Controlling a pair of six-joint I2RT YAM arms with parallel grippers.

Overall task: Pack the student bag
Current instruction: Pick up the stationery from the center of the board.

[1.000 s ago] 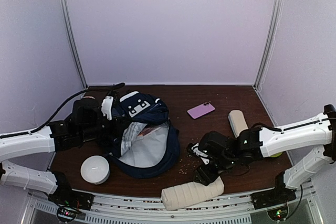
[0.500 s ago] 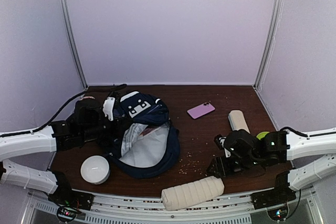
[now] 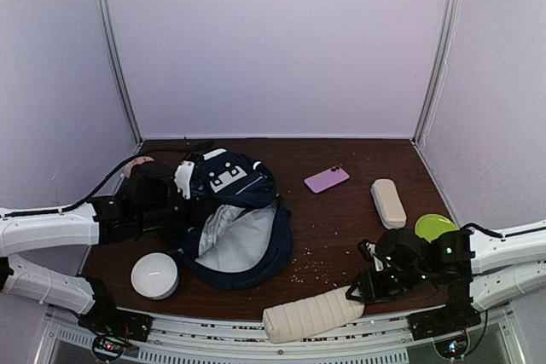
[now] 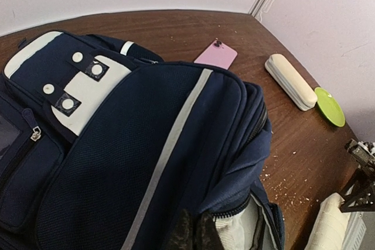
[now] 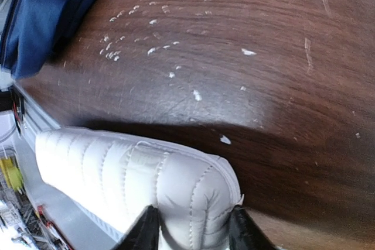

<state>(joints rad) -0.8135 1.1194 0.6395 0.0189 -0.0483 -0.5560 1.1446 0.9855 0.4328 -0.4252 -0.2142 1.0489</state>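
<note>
The student bag (image 3: 243,240), dark navy with white trim and grey lining, lies open at the left centre; it also fills the left wrist view (image 4: 146,144). My left gripper (image 3: 189,209) is shut on the bag's fabric at the zipper edge (image 4: 194,236) and holds the flap up. A white ribbed pouch (image 3: 311,314) lies near the front edge. My right gripper (image 3: 363,289) is at its right end, with both fingers pressed on the sides of the pouch's end (image 5: 193,203), which creases between them.
A pink phone (image 3: 327,180) lies behind the centre. A beige case (image 3: 388,202) and a green disc (image 3: 435,227) sit at the right. A white round container (image 3: 154,275) is at the front left. Crumbs (image 3: 311,266) are scattered beside the bag.
My right arm has drawn back to the right and front, from over the table's middle to the pouch's right end, uncovering the green disc. The left gripper shifted the bag's flap slightly.
</note>
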